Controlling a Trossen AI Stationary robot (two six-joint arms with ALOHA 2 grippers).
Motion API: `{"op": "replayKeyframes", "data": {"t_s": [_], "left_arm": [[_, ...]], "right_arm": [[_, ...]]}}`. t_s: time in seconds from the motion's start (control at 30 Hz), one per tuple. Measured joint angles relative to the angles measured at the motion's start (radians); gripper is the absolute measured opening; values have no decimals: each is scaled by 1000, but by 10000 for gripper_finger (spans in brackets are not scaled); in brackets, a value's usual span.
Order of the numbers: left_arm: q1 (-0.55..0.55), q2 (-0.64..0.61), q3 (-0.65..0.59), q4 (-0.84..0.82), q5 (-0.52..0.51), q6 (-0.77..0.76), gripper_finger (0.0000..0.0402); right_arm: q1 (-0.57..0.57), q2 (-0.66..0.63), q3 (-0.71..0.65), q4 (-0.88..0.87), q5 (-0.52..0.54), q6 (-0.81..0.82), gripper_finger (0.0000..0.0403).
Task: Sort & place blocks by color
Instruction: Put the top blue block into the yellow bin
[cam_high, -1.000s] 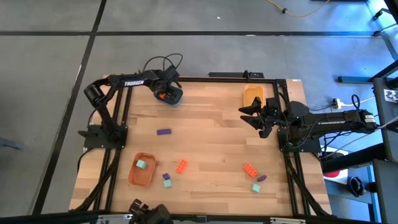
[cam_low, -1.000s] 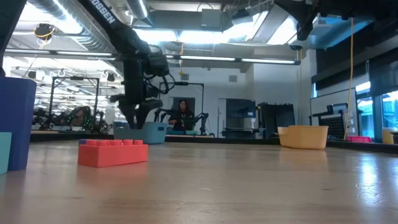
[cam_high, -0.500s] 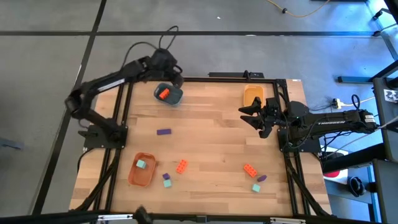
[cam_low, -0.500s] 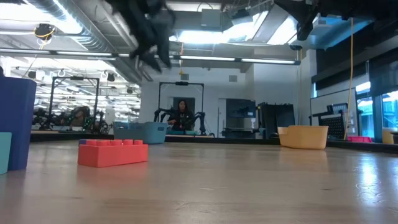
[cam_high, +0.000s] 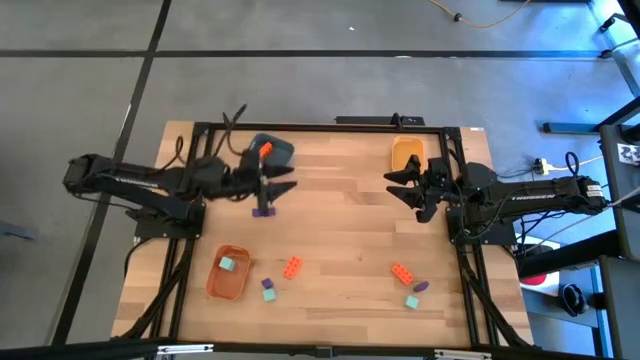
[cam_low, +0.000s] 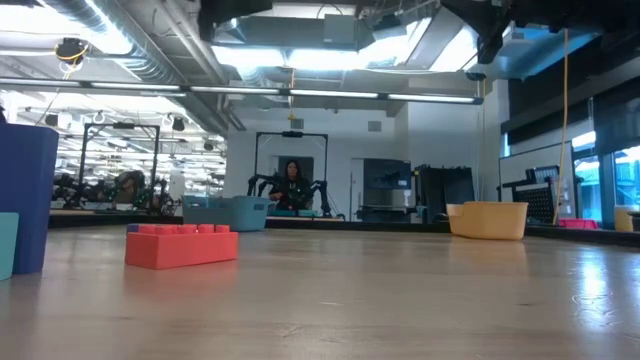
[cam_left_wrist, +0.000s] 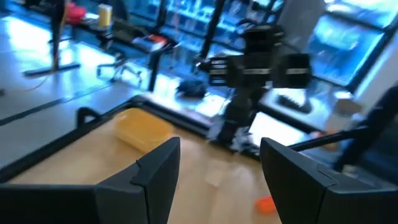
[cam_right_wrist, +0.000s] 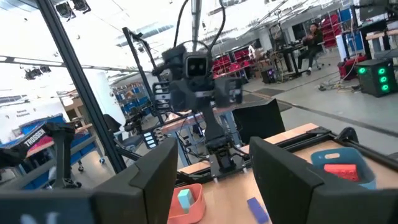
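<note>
Purple block (cam_high: 263, 211) beneath left gripper (cam_high: 275, 186) (open)

Orange-red block (cam_high: 264, 150) in dark blue bowl (cam_high: 281, 153); teal block (cam_high: 227, 264) in orange bowl (cam_high: 229, 277); yellow bowl (cam_high: 406, 153) by far edge of light striped wood table (cam_high: 340, 220); purple block (cam_high: 264, 211); small one (cam_high: 422, 286) near right edge, perhaps purple

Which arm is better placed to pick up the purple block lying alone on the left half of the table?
Left: the open left gripper hovers over the purple block; the right gripper waits across the table.
</note>
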Motion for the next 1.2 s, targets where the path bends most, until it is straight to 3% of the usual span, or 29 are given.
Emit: {"op": "replayKeyframes", "data": {"t_s": [0.2,1.2], "left_arm": [[-67,-33,-51,26,-11,3,213],[-69,-32,-52,26,-7,27,213]], "right_arm": [[0,0,0,0,0,-7,203],[0,0,0,1,0,-8,203]]}}
